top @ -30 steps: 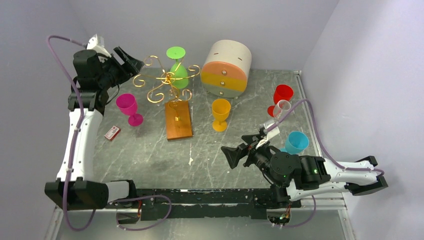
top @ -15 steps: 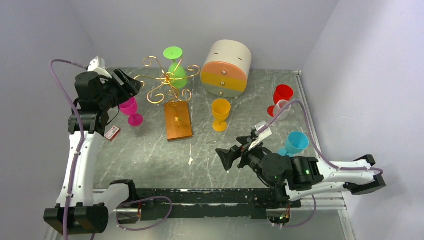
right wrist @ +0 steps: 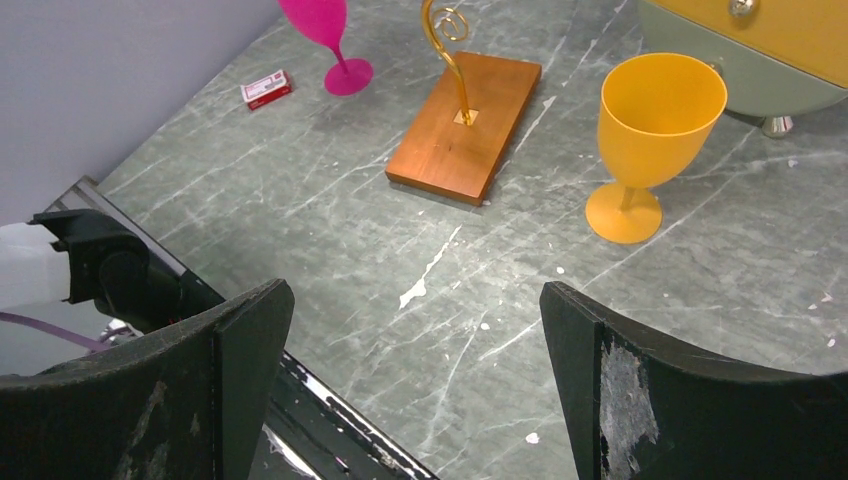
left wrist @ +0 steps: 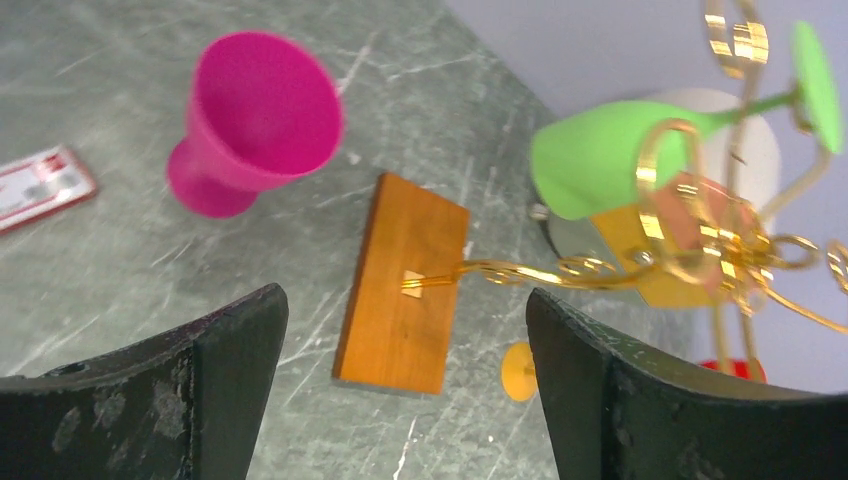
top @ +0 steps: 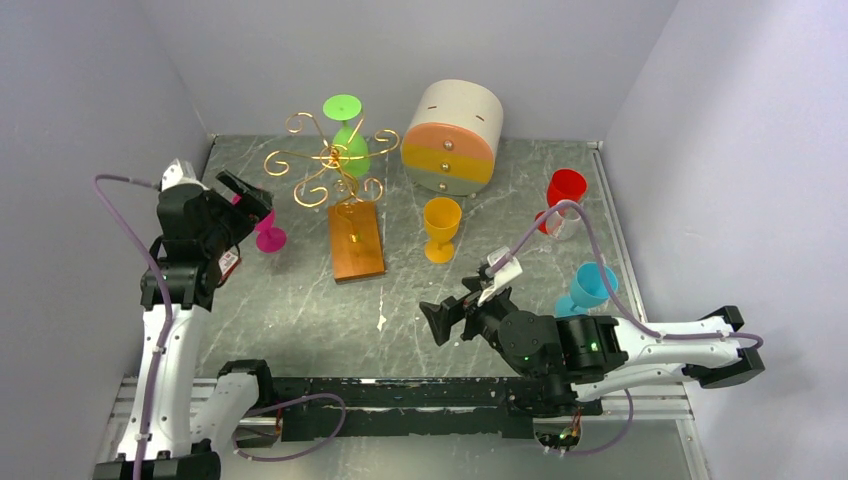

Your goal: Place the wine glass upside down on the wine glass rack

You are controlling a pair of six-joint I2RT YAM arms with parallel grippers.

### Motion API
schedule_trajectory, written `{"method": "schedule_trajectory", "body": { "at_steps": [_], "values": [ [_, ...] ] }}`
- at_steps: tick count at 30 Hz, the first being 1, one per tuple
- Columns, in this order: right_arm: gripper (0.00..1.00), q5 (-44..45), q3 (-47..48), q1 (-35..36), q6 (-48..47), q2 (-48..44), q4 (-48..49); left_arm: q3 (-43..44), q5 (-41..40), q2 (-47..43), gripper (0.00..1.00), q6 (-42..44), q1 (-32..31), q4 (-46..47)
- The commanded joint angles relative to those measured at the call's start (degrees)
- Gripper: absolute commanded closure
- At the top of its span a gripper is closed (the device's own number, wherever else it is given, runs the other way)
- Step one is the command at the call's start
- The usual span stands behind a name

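Although five more glasses stand on the table [top: 300, 300], the green wine glass [left wrist: 590, 160] is the one on the rack [top: 330, 157]. It hangs tilted at the rack's far side, bowl down and foot up, its stem through a curled gold arm. It looks like moulded plastic, so I judge it light, stiff and unlikely to break, yet smooth enough to slip. The thin stem, or the narrow part of the bowl, would be the place to grip. The wire tree looks springy above its wooden base [top: 357, 240], so a knock could set the glass swinging.

The left gripper [left wrist: 402, 295], left of the rack and over the pink glass [left wrist: 260, 120], has its jaws spread wide and holds nothing. The right gripper [right wrist: 415, 290], near and to the right, is likewise wide apart and empty. The orange glass [top: 441, 228] stands right of the base, with the round drawer box [top: 455, 135] beyond it. The red glass [top: 565, 187] and the blue glass [top: 592, 283] are at the far right.
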Motion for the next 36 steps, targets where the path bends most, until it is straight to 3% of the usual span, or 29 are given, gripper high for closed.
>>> {"method": "schedule_trajectory", "body": {
  "at_steps": [1, 6, 15, 25, 30, 36],
  "values": [
    [0.00, 1.0, 0.3, 0.2, 0.6, 0.0, 1.0, -3.1, -14.1, -1.7, 0.12, -10.1, 0.1, -4.3],
    [0.00, 0.0, -0.1, 0.1, 0.5, 0.7, 1.9, -0.7, -23.0, 1.8, 0.21, -16.4, 0.1, -12.6],
    [0.00, -0.2, 1.1, 0.1, -0.2, 1.1, 1.6, -3.7, -17.7, 6.9, 0.31, -14.5, 0.7, -5.8],
    [0.00, -0.5, 0.5, 0.2, -1.1, 0.4, 3.4, -1.6, -18.9, 14.4, 0.31, -13.6, 4.3, -2.5],
    [0.00, -1.0, 0.9, 0.2, -1.3, 0.7, 3.1, -0.6, -12.8, 16.9, 0.34, -13.5, 8.9, 2.9],
    [0.00, -1.1, 0.5, 0.2, -0.9, -0.8, 2.7, 0.7, -8.3, 21.2, 0.41, -11.7, 10.2, 5.9]
  ]
}}
